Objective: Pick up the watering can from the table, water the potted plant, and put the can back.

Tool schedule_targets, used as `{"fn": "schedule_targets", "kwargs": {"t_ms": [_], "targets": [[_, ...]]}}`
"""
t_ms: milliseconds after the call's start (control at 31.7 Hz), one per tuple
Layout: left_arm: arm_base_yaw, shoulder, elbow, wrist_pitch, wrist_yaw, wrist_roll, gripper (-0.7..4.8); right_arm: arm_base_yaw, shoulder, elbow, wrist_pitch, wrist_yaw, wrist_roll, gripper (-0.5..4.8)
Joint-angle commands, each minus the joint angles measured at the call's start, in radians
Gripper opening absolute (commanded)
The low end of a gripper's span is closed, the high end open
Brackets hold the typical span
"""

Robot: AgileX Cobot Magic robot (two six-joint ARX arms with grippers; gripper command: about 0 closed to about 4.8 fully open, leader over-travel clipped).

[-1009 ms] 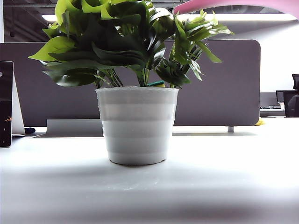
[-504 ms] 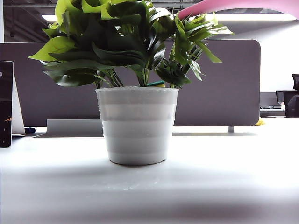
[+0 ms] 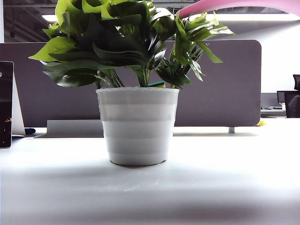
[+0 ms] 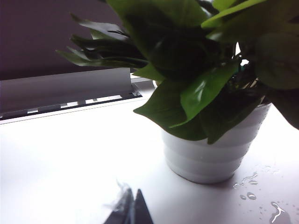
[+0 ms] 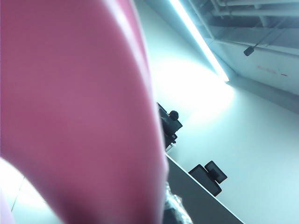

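I see the pink watering can [image 3: 239, 4] up at one o'clock above the potted plant [image 3: 136, 70]. It looks smooth and slippery.

My right gripper is out of sight, though the can fills its camera, so I judge its jaws hold it. My left gripper [image 4: 131, 212] is held above the worktop [image 3: 225, 178], jaws pinched together.

An open-plan office: a grey desk partition [image 3: 220, 84] stands behind the pale table [image 3: 225, 178], with monitors [image 5: 208, 177] and what appear to be office chairs [image 5: 168, 123] under long ceiling strip lights [image 5: 201, 42].
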Motion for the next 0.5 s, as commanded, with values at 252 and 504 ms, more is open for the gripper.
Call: {"fn": "schedule_targets", "kwargs": {"t_ms": [252, 504], "targets": [[0.002, 0.001, 0.001, 0.005, 0.003, -0.003, -0.05, 0.003, -0.005, 0.023, 0.117, 0.007, 0.024, -0.06], [0.002, 0.001, 0.001, 0.005, 0.004, -0.003, -0.05, 0.003, -0.005, 0.023, 0.116, 0.007, 0.029, -0.06]]}}
